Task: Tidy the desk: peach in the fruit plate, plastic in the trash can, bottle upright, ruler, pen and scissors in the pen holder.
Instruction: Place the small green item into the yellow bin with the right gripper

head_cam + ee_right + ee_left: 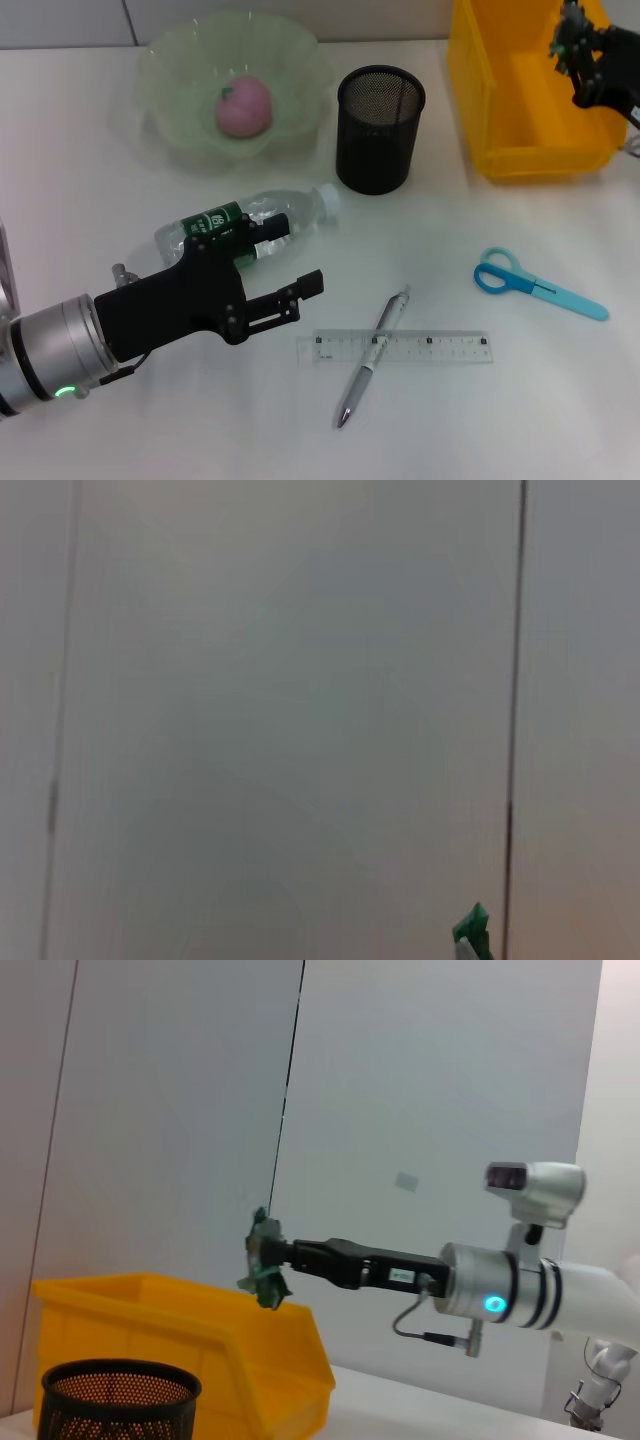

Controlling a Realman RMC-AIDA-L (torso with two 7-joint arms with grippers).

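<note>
A pink peach (245, 107) lies in the pale green fruit plate (170, 70). A clear bottle (250, 220) with a green label lies on its side. My left gripper (297, 255) is open just in front of and over the bottle. A clear ruler (440, 347) lies under a silver pen (372, 355). Blue scissors (530, 284) lie to the right. My right gripper (568, 40) is shut on a green plastic scrap (265, 1265), held over the yellow trash bin (480, 90). The scrap also shows in the right wrist view (472, 930).
The black mesh pen holder (378, 128) stands between the plate and the bin; it also shows in the left wrist view (115, 1400). The white desk runs back to a grey wall.
</note>
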